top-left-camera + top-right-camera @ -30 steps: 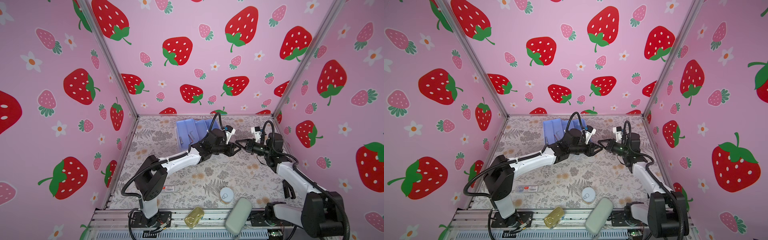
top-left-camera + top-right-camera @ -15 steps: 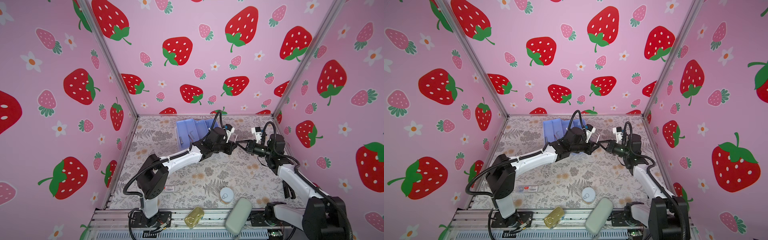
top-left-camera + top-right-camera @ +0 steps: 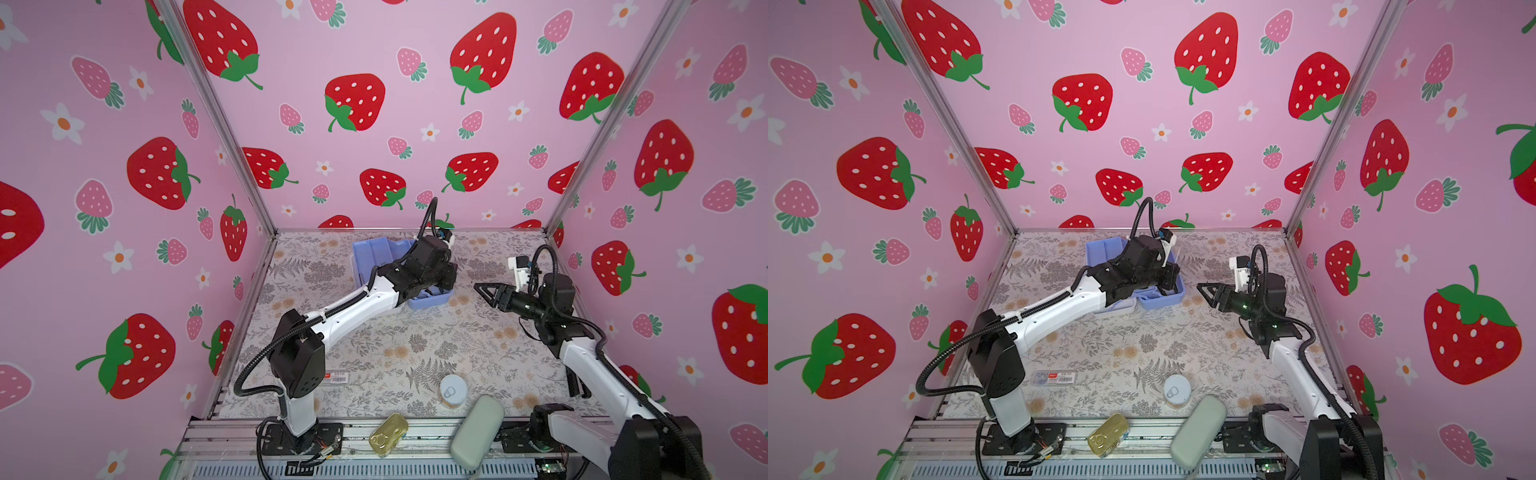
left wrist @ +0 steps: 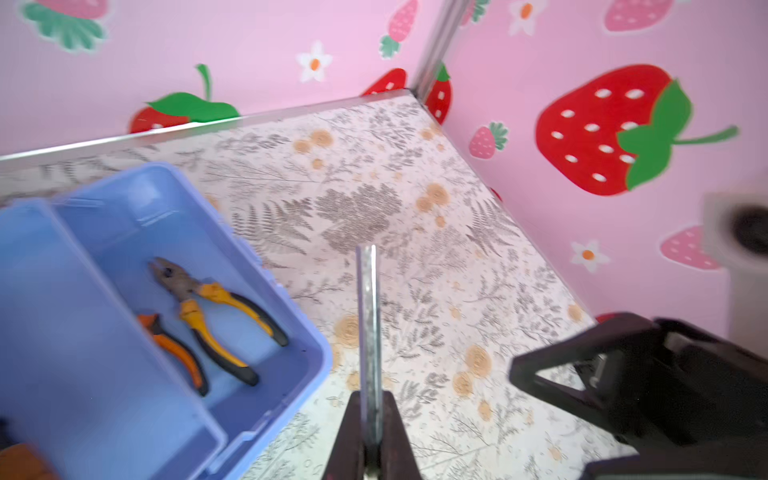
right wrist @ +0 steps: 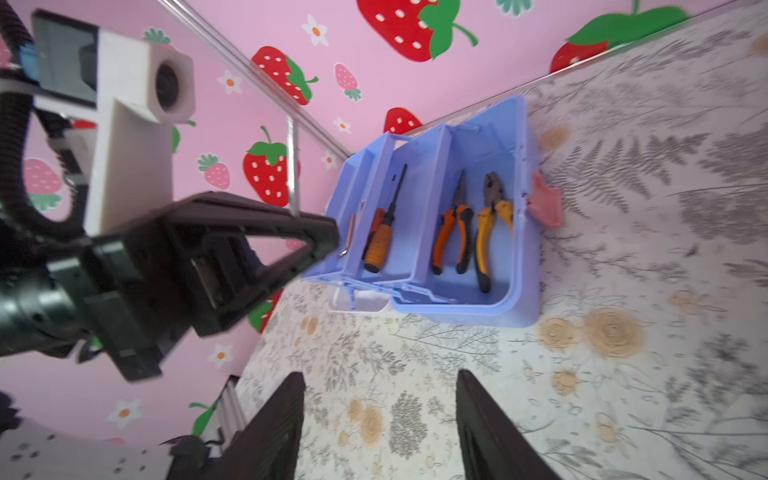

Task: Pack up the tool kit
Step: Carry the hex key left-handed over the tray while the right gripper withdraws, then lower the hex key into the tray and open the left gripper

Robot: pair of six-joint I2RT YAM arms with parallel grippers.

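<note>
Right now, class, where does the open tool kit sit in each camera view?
Both top views: tool kit at rear centre, partly under the left arm.
Left wrist: tool kit beside the gripped metal strip.
Right wrist: tool kit beyond the left gripper.
Shared landmark: floral mat.

Pink strawberry-print walls (image 3: 374, 41), floral-print floor (image 3: 415, 332), metal corner posts (image 3: 222, 124)

Open tool kit (image 5: 478, 312) with pliers (image 5: 493, 220) inside; right gripper (image 5: 379, 381) spread apart
</note>
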